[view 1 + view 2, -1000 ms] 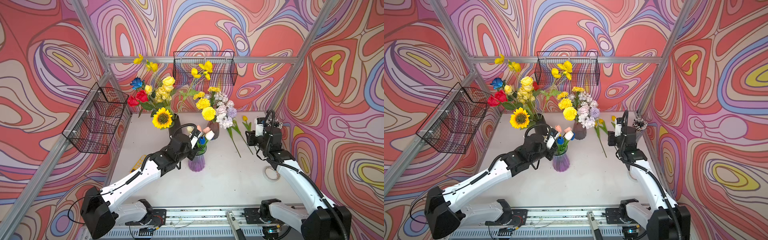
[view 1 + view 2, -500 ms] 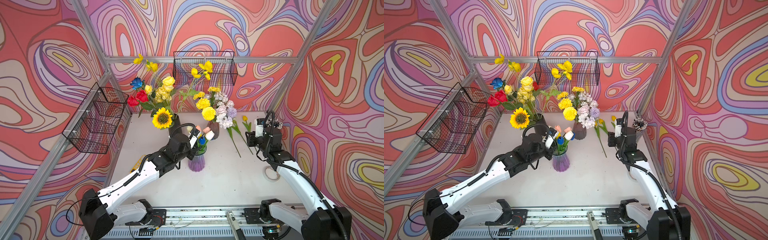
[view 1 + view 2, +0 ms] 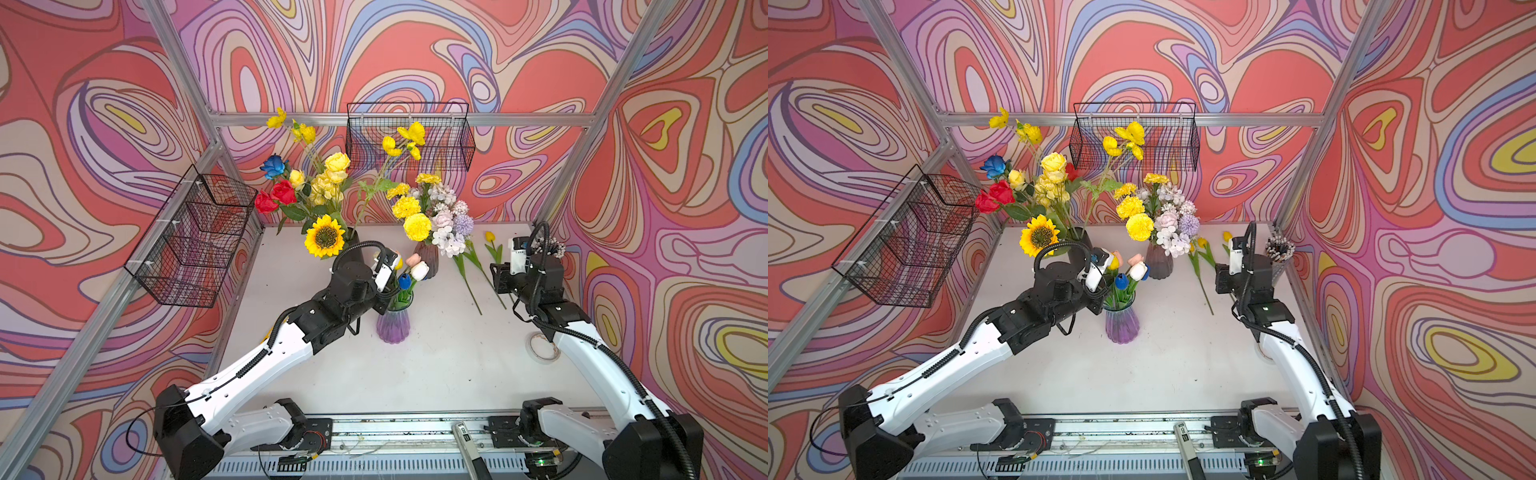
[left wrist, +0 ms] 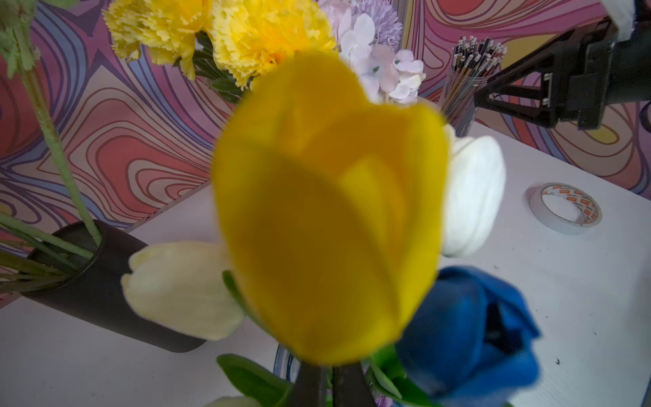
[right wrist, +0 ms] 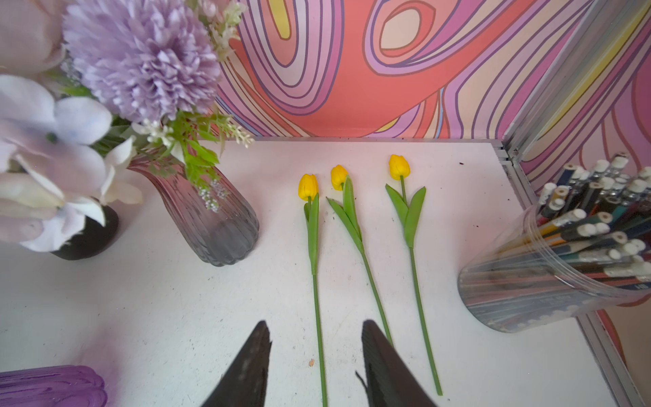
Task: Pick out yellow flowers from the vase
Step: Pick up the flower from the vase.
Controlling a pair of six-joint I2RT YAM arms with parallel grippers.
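A purple ribbed vase [image 3: 393,324] holds white, pink and blue tulips and one yellow tulip [image 4: 327,218], which fills the left wrist view. My left gripper [image 4: 329,384] is shut on that yellow tulip's stem just under the bloom, above the vase mouth [image 3: 1119,297]. Three yellow tulips [image 5: 339,176] lie side by side on the table at the back right. My right gripper [image 5: 315,334] hovers open over their stems, holding nothing. More yellow flowers stand in the black vase [image 3: 353,245], with a sunflower [image 3: 325,237], and in the grey vase [image 3: 428,262], with marigolds [image 3: 417,226].
Two black wire baskets hang on the left wall [image 3: 195,237] and the back wall [image 3: 409,135]. A tape roll [image 3: 542,347] lies by the right arm. A clear cup of pencils [image 5: 570,260] stands in the back right corner.
The left jaws have closed the last bit on the yellow tulip's stem, and the left arm has shifted slightly. The right arm has not moved.
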